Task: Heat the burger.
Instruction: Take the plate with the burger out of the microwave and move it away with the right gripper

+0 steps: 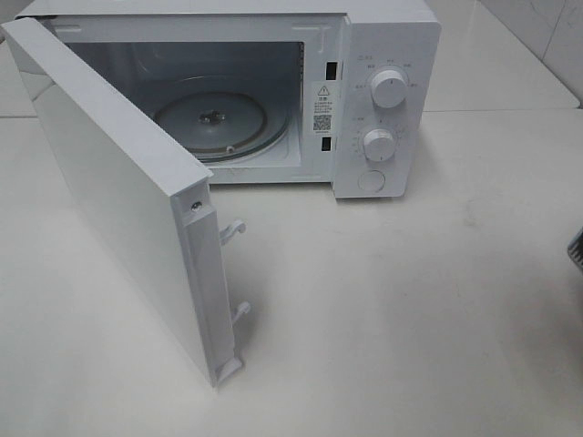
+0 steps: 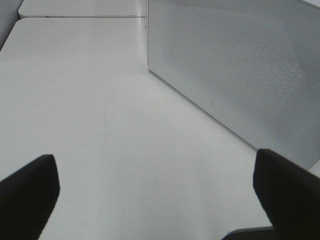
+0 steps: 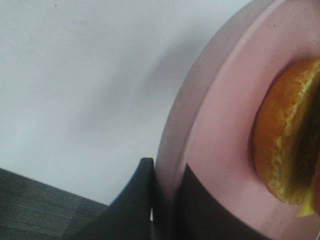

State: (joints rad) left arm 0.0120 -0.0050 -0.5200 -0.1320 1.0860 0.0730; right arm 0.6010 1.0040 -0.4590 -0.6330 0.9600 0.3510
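One gripper [image 3: 167, 200] clamping burger's [image 3: 287, 145] plate [image 3: 220, 130]

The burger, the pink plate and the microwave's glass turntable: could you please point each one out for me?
burger [image 3: 282, 145]: right wrist view, on the bun's side.
pink plate [image 3: 220, 125]: right wrist view, on its bare inner surface.
glass turntable [image 1: 246, 127]: exterior high view, on its right half.

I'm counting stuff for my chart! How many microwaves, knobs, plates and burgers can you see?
Microwave: 1, door swung open
Round knobs on it: 2, upper and lower
Pink plate: 1, its rim pinched by the right gripper
Burger: 1, on that plate
Total: 5 things
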